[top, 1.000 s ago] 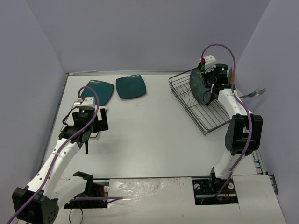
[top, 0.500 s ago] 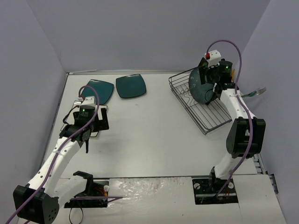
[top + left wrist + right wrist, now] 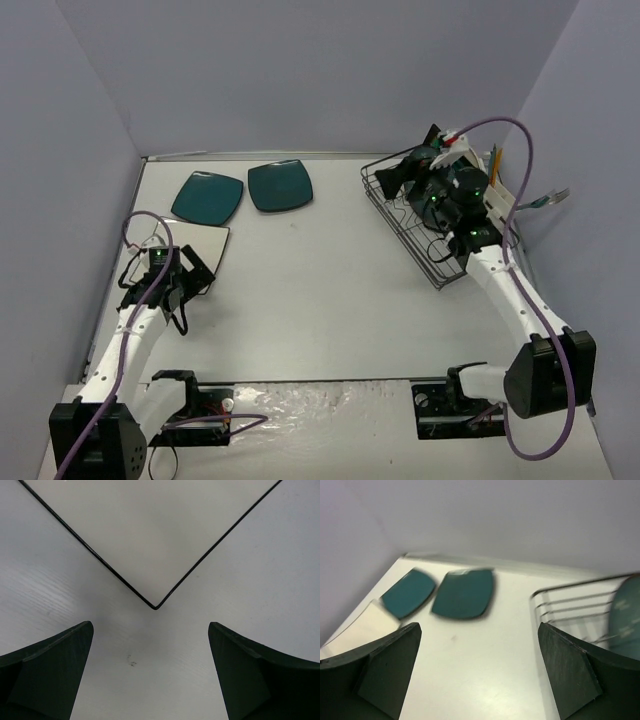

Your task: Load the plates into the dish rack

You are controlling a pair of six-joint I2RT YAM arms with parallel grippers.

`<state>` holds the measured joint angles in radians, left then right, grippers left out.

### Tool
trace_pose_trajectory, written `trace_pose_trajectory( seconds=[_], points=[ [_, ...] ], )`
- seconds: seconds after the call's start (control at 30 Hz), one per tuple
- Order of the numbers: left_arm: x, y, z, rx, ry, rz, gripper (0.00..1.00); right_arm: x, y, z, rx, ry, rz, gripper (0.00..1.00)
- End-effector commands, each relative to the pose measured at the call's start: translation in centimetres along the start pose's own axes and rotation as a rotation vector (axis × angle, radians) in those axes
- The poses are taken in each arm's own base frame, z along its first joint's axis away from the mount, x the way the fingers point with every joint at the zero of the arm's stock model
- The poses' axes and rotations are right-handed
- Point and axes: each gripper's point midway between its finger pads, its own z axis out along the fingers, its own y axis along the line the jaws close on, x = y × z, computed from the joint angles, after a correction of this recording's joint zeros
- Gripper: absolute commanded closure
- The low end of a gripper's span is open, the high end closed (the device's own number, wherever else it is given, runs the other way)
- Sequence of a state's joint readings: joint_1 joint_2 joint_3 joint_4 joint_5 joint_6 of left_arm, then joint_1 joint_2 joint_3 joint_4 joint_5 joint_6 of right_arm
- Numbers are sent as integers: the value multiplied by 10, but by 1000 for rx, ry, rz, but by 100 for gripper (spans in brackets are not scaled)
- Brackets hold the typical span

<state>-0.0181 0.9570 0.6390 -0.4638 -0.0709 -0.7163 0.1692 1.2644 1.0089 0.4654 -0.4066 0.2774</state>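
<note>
the left gripper [image 3: 150, 626] is hovering, jaws spread, at a corner of the white square plate [image 3: 150, 535] lying on the pale table [image 3: 260, 580]. the right gripper [image 3: 479, 628] is hanging over the dark wire dish rack [image 3: 441, 268] (fingers wide apart, holding nothing), where a blue-grey round plate [image 3: 629, 620] is sitting.

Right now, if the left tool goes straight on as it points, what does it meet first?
The left tool would probably meet the corner of the white plate first, though depth is unclear.
</note>
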Motion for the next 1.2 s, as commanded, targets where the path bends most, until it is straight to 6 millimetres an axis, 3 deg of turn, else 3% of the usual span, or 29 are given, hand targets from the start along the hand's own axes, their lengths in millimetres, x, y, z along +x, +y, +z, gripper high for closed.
trace_pose_trajectory(
  seconds=[0.0,0.13,0.37,0.4,0.63,1.03,1.17],
  points=[
    [-22,-20,2,129,-50,-258,3,30,74,-1,-263,0,268,0],
    [-24,-18,8,194,-78,-402,3,70,103,-9,-337,95,321,0],
    [-10,-3,28,210,-112,-577,3,96,123,-26,-400,141,373,0],
    [-2,1,33,202,-106,-593,3,96,124,-28,-404,141,374,0],
    [0,7,48,231,-165,-701,12,100,127,-38,-422,149,362,0],
    [17,14,74,206,-128,-762,25,104,128,-39,-420,162,364,0],
    [23,16,82,184,-104,-785,37,107,126,-39,-413,168,369,0]
  ],
)
